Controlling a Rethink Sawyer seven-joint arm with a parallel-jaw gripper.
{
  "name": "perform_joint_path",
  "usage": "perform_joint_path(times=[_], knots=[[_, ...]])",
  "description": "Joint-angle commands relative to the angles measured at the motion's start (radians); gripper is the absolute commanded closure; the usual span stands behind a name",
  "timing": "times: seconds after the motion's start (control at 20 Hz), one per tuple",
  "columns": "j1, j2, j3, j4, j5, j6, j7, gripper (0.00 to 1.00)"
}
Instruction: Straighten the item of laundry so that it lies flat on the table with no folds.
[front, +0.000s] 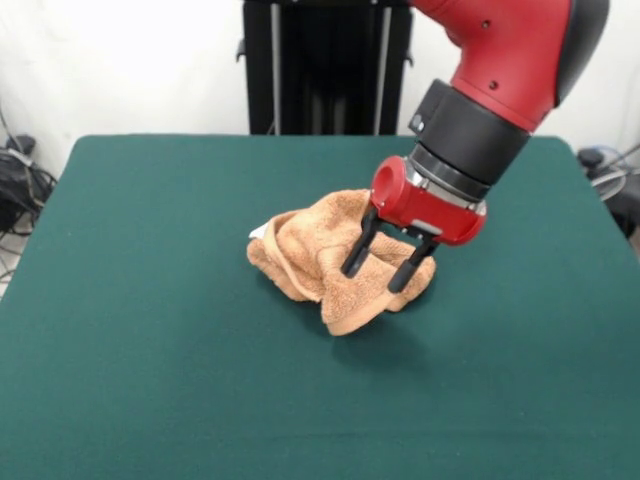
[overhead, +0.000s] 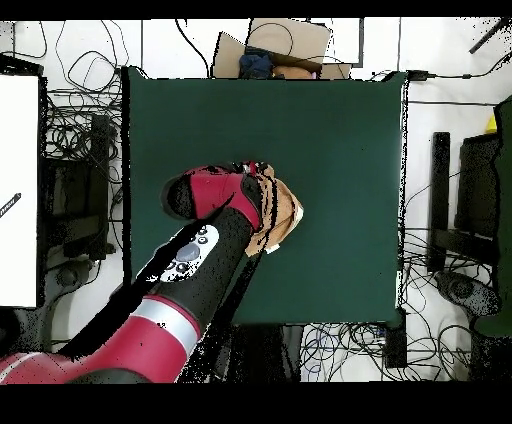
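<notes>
The item of laundry (front: 310, 255) is a light orange-tan towel, bunched into a crumpled heap with several folds near the middle of the table (front: 150, 300). A small white tag (front: 260, 232) pokes out at its left edge. My gripper (front: 374, 280) points down over the heap's right part, open, its two black fingers (front: 357, 255) spread apart against the cloth. In the overhead view the red arm covers the gripper, and only the towel's right side (overhead: 283, 210) shows on the green table (overhead: 340, 130).
Wide bare green surface surrounds the heap on all sides. Off the table lie tangled cables (overhead: 70, 120), a cardboard box (overhead: 275, 45) past the far edge and a white panel (overhead: 18, 190) at the left.
</notes>
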Motion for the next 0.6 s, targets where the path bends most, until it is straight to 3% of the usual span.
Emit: perform_joint_path(times=[0.05, 0.6], knots=[[-0.020, 0.054, 0.101, 0.066, 0.016, -0.062, 0.230, 0.00], [0.002, 0.041, 0.087, 0.054, 0.034, -0.002, 0.241, 0.00]])
